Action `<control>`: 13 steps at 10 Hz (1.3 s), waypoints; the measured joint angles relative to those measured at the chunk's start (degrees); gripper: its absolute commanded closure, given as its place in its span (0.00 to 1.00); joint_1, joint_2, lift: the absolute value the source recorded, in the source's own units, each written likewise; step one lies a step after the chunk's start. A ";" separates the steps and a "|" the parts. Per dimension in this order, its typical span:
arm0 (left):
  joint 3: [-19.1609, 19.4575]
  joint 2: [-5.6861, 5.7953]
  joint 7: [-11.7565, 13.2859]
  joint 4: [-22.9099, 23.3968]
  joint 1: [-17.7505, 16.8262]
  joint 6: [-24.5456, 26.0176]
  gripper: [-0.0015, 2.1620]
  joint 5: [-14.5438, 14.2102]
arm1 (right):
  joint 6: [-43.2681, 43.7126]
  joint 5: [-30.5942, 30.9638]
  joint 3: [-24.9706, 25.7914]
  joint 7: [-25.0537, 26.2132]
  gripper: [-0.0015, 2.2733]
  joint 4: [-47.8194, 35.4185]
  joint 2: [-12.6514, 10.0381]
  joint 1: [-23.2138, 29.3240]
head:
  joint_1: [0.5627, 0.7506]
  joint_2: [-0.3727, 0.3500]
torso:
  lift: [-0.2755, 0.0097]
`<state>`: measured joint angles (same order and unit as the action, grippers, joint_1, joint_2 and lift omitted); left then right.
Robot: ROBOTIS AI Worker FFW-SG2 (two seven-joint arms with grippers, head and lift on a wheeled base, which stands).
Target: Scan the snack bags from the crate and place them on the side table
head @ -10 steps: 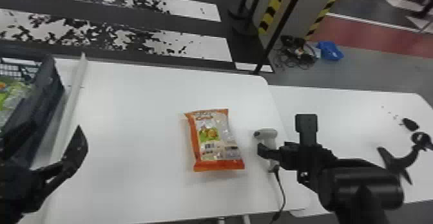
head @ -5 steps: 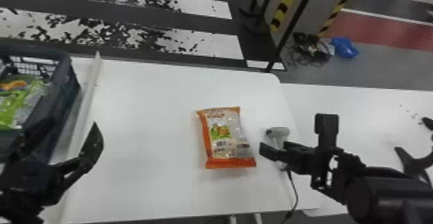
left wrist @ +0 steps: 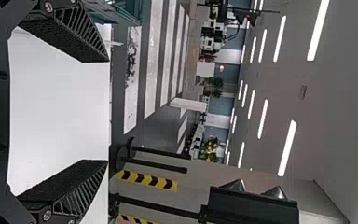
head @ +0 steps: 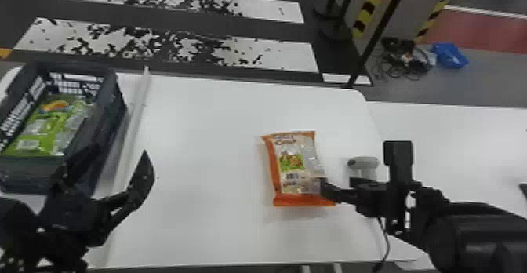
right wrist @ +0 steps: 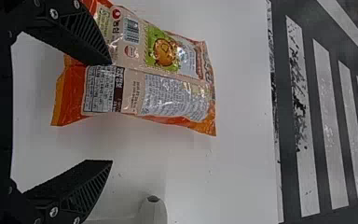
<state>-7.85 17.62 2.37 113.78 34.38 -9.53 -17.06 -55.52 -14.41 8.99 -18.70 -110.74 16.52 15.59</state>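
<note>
The snack bag (head: 298,170) is out on the white table (head: 204,221), right of centre, and this looks like the pickup for scanning or moving; whether it's been scanned, I can't tell. Lower left, the left gripper (left wrist: 107,111) waits, wide open and empty. In from the right edge reaches the right arm, low and sideways, its gripper (right wrist: 110,112) wide open with nothing held, one finger over the bag's lower corner. Next it wants centring over the bag, then closing. Beside it, the scanner (head: 364,167); farther, upper left, the crate (head: 106,123).
</note>
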 measured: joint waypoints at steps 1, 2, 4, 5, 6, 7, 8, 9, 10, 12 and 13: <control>0.01 -0.01 0.00 0.03 0.24 -0.20 0.05 0.02 | 0.09 0.05 -0.94 -0.78 0.07 2.10 0.00 -1.26 | 0.70 0.31 | 0.79; 0.03 0.01 0.03 0.08 0.54 -0.50 0.05 0.08 | 0.26 -0.57 -1.40 -2.63 0.07 4.53 0.00 -2.65 | 0.70 0.32 | 0.79; 0.14 0.04 0.09 0.12 0.89 -0.77 0.05 0.10 | 0.48 -1.35 -1.51 -6.79 0.07 8.95 0.01 -5.42 | 0.70 0.34 | 0.79; 0.19 0.05 0.09 0.12 0.94 -0.85 0.05 0.10 | 0.26 -1.41 -1.51 -8.28 0.10 11.21 0.06 -6.87 | 0.70 0.35 | 0.79; 0.26 0.05 0.13 0.11 0.95 -0.87 0.05 0.10 | 0.03 -1.54 -1.55 -10.07 0.22 14.00 0.17 -8.43 | 0.70 0.35 | 0.79; 0.31 0.05 0.17 0.05 0.95 -0.91 0.05 0.10 | 0.00 -1.53 -1.91 -11.53 0.49 16.99 0.37 -9.94 | 0.70 0.35 | 0.79; 0.41 0.05 0.18 0.02 0.95 -1.01 0.05 0.10 | 0.08 -1.17 -2.33 -13.47 0.93 19.97 0.59 -11.35 | 0.70 0.36 | 0.79; 0.46 0.05 0.18 -0.03 0.95 -1.04 0.05 0.10 | 0.17 -0.79 -2.54 -14.26 0.99 22.01 0.73 -12.28 | 0.70 0.36 | 0.79; 0.48 0.05 0.18 -0.05 0.95 -1.05 0.05 0.10 | 0.19 -0.57 -2.57 -14.38 0.99 22.44 0.81 -12.42 | 0.70 0.35 | 0.79; 0.55 -0.02 0.18 -0.09 0.95 -1.05 0.05 0.10 | -0.03 -2.59 -0.26 -14.50 0.99 18.99 0.88 -10.67 | 0.70 0.35 | 0.79; 0.55 -0.12 0.18 -0.17 0.95 -1.05 0.05 0.10 | -0.80 -4.24 1.64 -14.51 0.99 15.81 0.89 -9.28 | 0.70 0.34 | 0.79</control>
<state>-7.29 17.50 2.55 113.61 35.33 -10.59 -16.96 -56.32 -18.65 10.63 -33.22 -94.93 17.41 6.30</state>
